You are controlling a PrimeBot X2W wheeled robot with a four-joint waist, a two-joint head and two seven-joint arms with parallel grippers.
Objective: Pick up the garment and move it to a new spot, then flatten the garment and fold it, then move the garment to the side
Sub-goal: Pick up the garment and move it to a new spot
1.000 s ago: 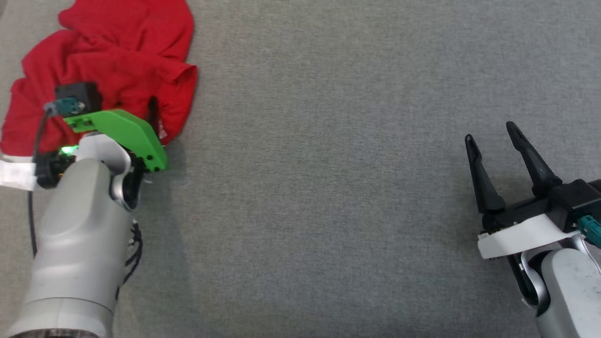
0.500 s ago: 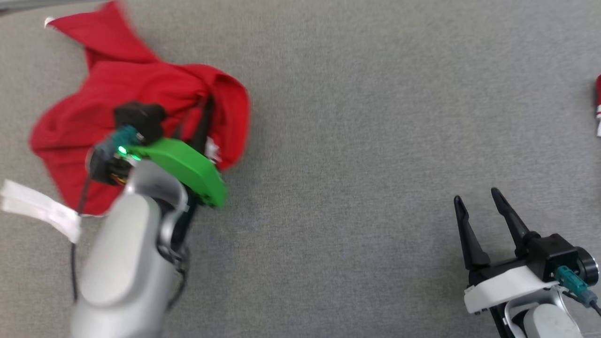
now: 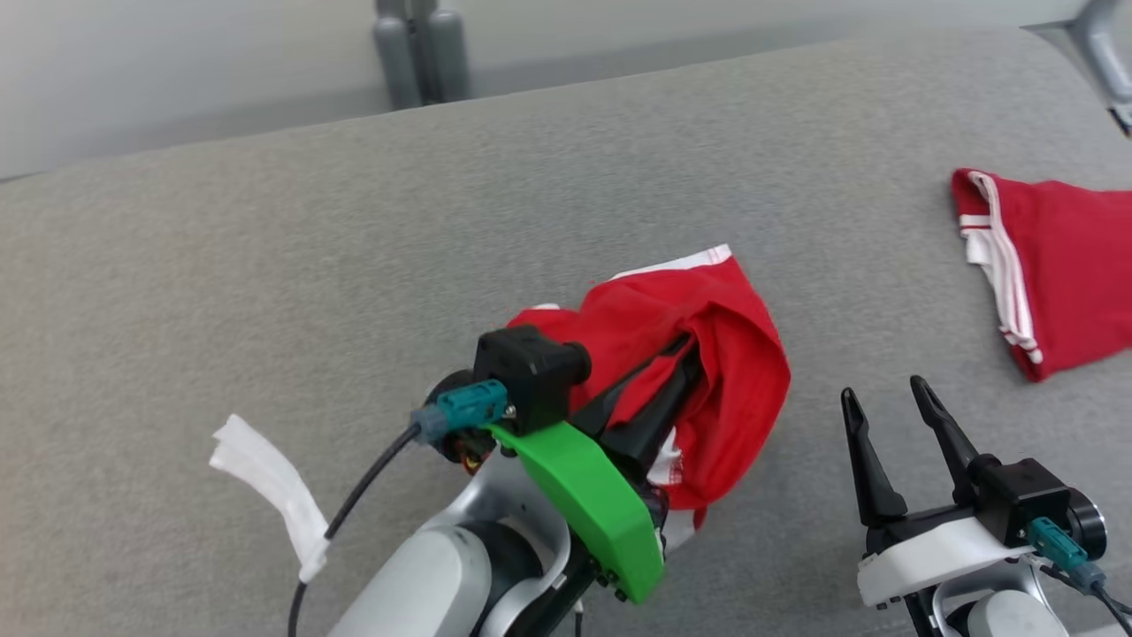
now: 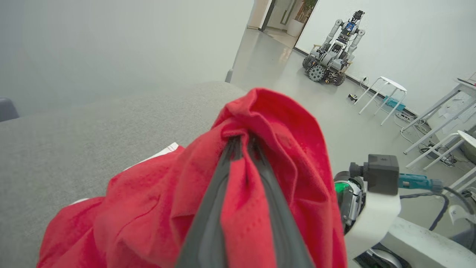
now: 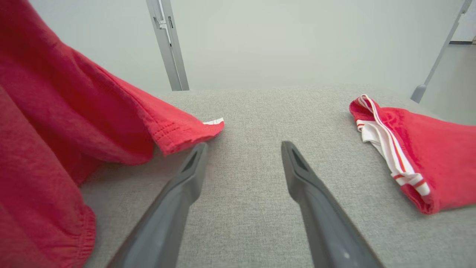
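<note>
Clamped together on a fold of cloth, the left fingers hold the bunched red garment at mid-desk, the right fingers spread apart just beside it, open desk stretching left to the far edge, a second red garment near the right edge.
</note>
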